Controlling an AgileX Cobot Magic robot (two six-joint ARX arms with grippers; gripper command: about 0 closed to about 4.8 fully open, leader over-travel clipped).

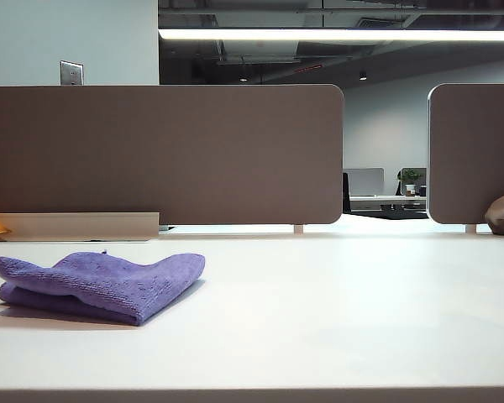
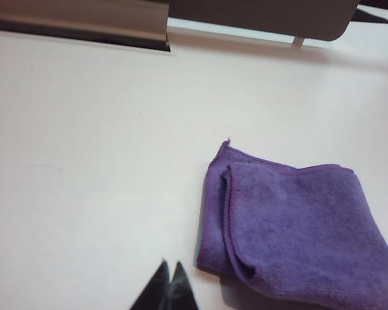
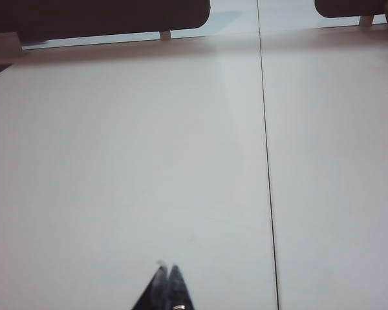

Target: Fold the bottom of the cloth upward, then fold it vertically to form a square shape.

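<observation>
While the folded purple cloth (image 1: 101, 284) lies on the white surface (image 1: 336, 311), my left claw (image 2: 169, 279) hangs just beside it, pinched together and empty; my right claw (image 3: 166, 284), likewise together, hangs well apart from the cloth.

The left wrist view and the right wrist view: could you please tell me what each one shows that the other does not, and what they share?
Only the left wrist view shows the cloth, purple and folded into layers, lying on the table apart from the left hand, whose fingers are shut and hold nothing. Only the right wrist view shows a dark seam running across the table and the right hand, also shut and empty, over bare table. Both share the pale table and the dark divider panels standing along its far edge.
</observation>
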